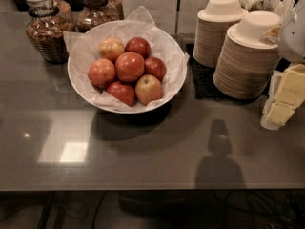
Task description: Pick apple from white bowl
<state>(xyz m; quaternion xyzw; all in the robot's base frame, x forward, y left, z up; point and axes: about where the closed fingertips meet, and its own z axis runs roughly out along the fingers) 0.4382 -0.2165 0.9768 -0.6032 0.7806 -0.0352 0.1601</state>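
A glossy grey table [143, 161] seen from above. The white bowl [143, 110] sits left of centre, towards the back, and holds seven apples [129, 67] heaped together. They are round, smooth-skinned and red, with yellow-orange patches. Crinkled white paper [143, 20] lines the wide, round, smooth-sided bowl, and its corners poke up past the rim.

Behind the bowl on the left stand two glass jars [45, 30] with brownish contents. The nearer one is just beside the bowl's back-left edge. To the right of the bowl, near it but not touching, are two tall stacks of tan disposable bowls [248, 63]. Each stack is ribbed by its many thin rims and topped with an upturned bowl, and both rest on a dark textured mat [202, 82]. Nothing lies over the apples, so they are open from above.

At the right edge of the view, a rounded white arm [293, 32] reaches down in front of the stacks. Below it is the gripper [281, 106], blocky and pale yellow, hanging over the table's right side just beside the nearer stack. It is well apart from the white bowl and holds nothing visible. Whether it is spread or pressed together cannot be told.
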